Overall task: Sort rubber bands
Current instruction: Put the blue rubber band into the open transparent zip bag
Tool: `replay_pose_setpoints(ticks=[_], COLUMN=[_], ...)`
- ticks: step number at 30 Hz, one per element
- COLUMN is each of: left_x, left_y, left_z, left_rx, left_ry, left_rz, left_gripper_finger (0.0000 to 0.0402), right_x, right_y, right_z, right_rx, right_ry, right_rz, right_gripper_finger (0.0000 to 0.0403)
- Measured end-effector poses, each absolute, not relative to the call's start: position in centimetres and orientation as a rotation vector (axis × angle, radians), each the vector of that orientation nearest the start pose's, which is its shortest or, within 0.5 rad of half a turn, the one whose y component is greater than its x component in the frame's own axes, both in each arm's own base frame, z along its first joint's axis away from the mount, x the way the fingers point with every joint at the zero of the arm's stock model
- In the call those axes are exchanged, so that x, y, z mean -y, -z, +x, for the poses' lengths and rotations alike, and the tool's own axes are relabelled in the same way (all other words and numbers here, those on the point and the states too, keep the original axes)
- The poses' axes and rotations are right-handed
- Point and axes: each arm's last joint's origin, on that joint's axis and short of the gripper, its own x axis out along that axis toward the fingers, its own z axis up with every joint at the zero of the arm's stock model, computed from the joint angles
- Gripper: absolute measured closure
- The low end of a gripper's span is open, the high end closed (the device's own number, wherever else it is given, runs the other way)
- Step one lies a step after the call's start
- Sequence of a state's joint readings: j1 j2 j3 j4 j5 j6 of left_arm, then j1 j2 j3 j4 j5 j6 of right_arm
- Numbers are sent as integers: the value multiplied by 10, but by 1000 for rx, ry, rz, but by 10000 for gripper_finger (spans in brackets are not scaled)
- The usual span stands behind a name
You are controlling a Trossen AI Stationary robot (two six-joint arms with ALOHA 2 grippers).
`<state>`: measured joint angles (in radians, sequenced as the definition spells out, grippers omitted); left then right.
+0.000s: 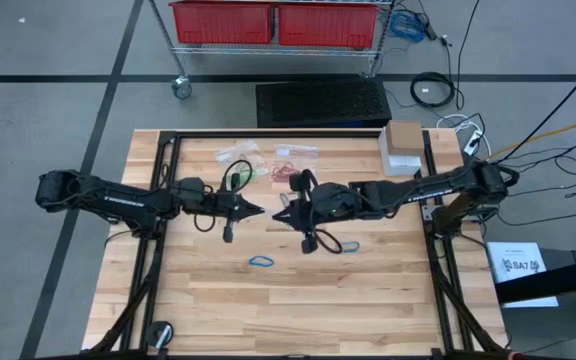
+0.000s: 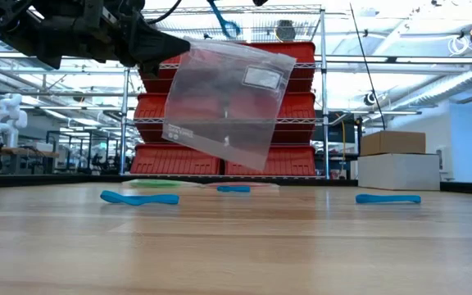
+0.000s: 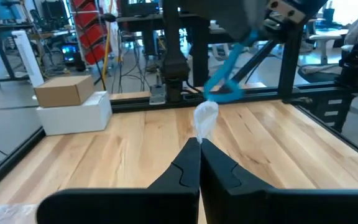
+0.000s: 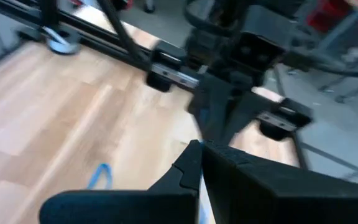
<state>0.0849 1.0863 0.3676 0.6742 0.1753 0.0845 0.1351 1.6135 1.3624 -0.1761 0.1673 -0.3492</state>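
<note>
Over the middle of the table [image 1: 218,300], the two claws met nearly tip to tip. The left claw [image 1: 258,210] had its fingers pressed together on the edge of a clear bag [image 2: 228,102], which hung tilted in the air, well above the wood in the low view. In the left wrist view the closed fingers [image 3: 194,163] pinched a bit of crumpled clear plastic.

The right claw [image 1: 286,212] faced it from the other side, fingers together. The left wrist view showed a blue band [image 3: 225,70] dangling from the right arm's tip, stretched into a long loop just beyond the bag's edge.

Other rubber bands lay scattered on the table. One blue band [image 1: 261,262] sat alone toward the near side, below the claws in the high view. Another blue band [image 1: 348,246] lay just beside the right arm. Red bands [image 1: 286,168] and green bands [image 1: 246,175] lay near the far edge, among more clear bags [image 1: 236,153]. A cardboard box [image 1: 405,140] on a white box stood at the far right corner.
</note>
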Motion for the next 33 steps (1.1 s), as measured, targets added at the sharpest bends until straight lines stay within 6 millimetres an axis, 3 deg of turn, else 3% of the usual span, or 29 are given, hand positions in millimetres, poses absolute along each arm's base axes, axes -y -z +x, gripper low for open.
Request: replay_pose_setpoints(ticks=[22, 29, 33], left_x=[-12, -12, -12], left_y=[-218, -218, -218], left_z=[217, 217, 217], left_rx=[-27, -22, -21], left_ry=[146, 149, 149], left_rz=[80, 80, 80], left_gripper_finger=[400, 400, 400], right_x=[-27, -21, -17], right_y=[-304, -290, -289], right_z=[375, 380, 380], right_rx=[-528, -598, -621], right_ry=[-153, -119, -16], right_rz=[-299, -255, -247], right_gripper_finger=[403, 403, 392])
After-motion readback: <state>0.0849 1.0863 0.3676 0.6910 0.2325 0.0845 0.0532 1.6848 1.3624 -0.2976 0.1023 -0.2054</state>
